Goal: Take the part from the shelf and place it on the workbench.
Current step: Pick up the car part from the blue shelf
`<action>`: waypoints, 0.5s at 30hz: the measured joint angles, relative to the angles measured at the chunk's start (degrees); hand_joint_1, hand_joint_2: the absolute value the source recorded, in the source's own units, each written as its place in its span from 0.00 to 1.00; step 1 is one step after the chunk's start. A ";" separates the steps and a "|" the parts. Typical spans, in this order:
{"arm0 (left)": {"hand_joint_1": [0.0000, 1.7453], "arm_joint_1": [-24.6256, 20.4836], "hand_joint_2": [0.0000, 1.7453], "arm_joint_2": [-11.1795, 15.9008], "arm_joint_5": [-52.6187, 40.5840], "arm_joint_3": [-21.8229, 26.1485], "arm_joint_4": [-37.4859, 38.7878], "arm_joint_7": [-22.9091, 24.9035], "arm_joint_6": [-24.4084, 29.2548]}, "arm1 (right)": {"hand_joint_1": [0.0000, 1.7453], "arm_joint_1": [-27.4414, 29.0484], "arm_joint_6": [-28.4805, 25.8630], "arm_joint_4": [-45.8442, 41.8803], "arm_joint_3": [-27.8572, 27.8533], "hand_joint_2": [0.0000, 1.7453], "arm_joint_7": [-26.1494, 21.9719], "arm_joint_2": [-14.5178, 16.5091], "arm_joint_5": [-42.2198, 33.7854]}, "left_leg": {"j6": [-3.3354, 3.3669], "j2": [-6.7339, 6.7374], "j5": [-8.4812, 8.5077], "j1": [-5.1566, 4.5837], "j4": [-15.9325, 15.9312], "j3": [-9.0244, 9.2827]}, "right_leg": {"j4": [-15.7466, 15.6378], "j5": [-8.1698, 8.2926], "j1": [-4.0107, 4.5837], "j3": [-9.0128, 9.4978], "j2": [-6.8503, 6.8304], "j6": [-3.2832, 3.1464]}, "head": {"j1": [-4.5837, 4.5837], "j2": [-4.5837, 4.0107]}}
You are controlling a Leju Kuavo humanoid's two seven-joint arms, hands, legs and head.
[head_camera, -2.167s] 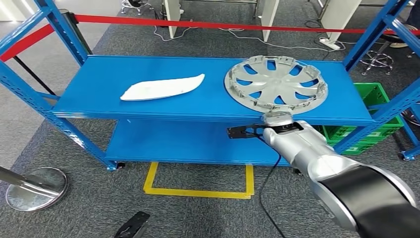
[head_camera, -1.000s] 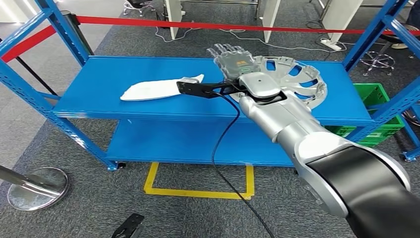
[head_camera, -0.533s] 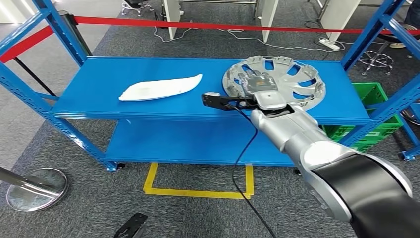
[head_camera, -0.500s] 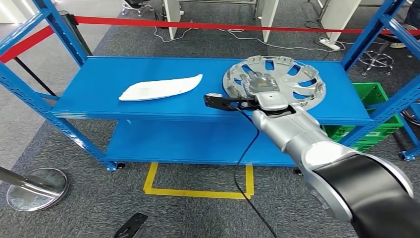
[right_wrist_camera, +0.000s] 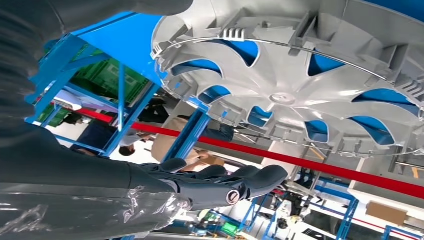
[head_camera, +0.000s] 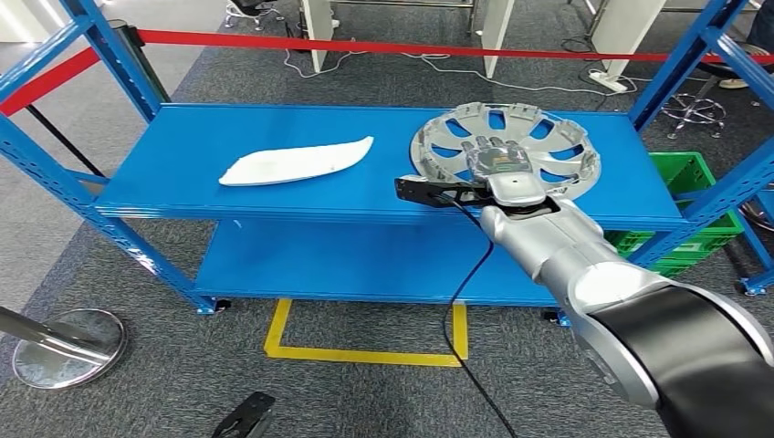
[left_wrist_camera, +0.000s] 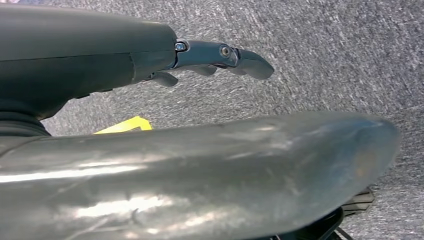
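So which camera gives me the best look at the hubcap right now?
The head view: the whole hubcap lies on the blue shelf, right hand over it. The right wrist view shows its ribbed face close up. The left wrist view faces carpet.

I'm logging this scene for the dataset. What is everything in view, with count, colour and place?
wheel cover: one, silver, right part of the shelf's top level
white part: one, white, left of middle on the top level
shelf: one, blue, two levels, ahead of the robot
crates: at least two, green, stacked on the floor right of the shelf
barrier tape: one, red, behind the shelf
floor marking: one, yellow outline, in front of the shelf
stanchion base: one, silver, floor at lower left
right hand: one, grey, fingers spread, over the wheel cover
left hand: one, dark, hanging above the carpet
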 joint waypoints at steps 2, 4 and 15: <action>0.00 -0.11 0.00 -0.01 -0.07 0.00 0.00 0.03 0.03 | 0.00 -0.01 0.01 0.00 0.00 1.00 -0.05 0.00 0.09 | 0.18 -0.01 -0.14 -0.11 0.10 -0.04 | -0.10 0.01 -0.12 0.05 0.00 0.13 | 0.01 0.00; 0.00 -0.18 0.00 0.01 -0.15 0.00 0.00 0.16 0.05 | 0.00 -0.06 0.01 0.00 0.00 1.00 -0.10 0.00 0.20 | 0.54 -0.02 -0.37 -0.32 0.18 -0.08 | -0.23 -0.01 -0.31 0.11 0.00 0.39 | -0.01 0.00; 0.00 -0.20 0.00 -0.09 -0.29 0.02 0.00 0.57 0.26 | 0.00 -0.07 -0.07 -0.04 0.00 1.00 -0.31 -0.10 0.65 | 0.25 0.07 -1.46 1.04 -0.21 1.63 | 11.09 -2.13 -1.93 -7.27 -0.34 3.06 | 0.71 0.00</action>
